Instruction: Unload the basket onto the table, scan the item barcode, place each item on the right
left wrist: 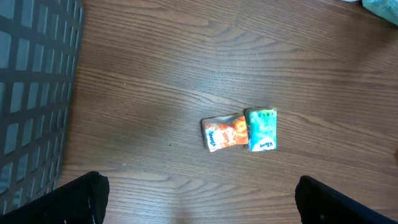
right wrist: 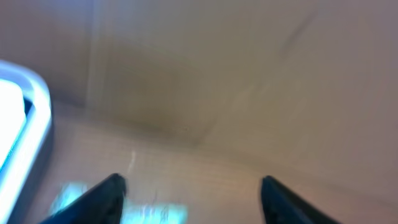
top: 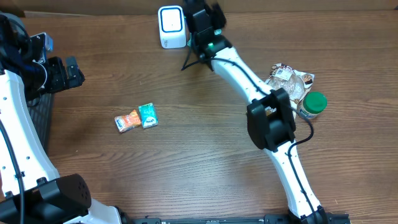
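Observation:
The white barcode scanner (top: 170, 26) stands at the table's far edge, and its pale rim (right wrist: 22, 124) shows at the left of the blurred right wrist view. My right gripper (top: 200, 14) (right wrist: 193, 183) is just right of it, jaws apart, nothing between them. A blurred light-blue patch (right wrist: 149, 213) lies below the left fingertip; I cannot tell what it is. An orange packet (top: 127, 121) (left wrist: 222, 132) and a teal packet (top: 148, 115) (left wrist: 261, 129) lie side by side mid-left on the table. My left gripper (top: 62, 73) (left wrist: 199, 208) hangs open above and near them.
A clear bag of goods (top: 289, 79) and a green-lidded bottle (top: 313, 104) sit at the right, beside the right arm's elbow (top: 272, 119). A dark wire basket (left wrist: 34, 93) is at the far left. A thin dark cable (top: 189, 59) hangs below the right wrist.

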Tool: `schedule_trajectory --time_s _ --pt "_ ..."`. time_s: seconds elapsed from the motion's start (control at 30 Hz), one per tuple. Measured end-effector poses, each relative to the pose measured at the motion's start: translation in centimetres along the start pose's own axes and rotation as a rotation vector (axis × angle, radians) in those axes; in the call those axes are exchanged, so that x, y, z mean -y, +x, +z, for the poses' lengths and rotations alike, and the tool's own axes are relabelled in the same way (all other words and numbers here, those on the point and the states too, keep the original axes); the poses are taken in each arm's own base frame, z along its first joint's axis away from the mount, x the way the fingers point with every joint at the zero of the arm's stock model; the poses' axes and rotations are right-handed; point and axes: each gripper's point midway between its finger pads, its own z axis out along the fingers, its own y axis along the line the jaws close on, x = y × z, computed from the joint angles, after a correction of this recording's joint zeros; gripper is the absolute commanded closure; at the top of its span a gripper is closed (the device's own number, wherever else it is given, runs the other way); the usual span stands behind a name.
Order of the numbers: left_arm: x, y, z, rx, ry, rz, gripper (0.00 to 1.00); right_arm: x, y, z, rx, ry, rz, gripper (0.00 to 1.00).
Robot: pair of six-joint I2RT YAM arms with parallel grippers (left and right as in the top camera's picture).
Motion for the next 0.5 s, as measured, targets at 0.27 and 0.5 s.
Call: schedule_trajectory --time_s 0.27,0.5 --pt "0.0 0.0 0.0 0.0 0.0 0.0 0.0 -1.8 5.8 1.2 -0.293 -0.402 0.416 0.33" --pt "0.0 0.0 0.0 0.0 0.0 0.0 0.0 1.5 6.7 1.6 -0.402 -0.654 0.632 0.33"
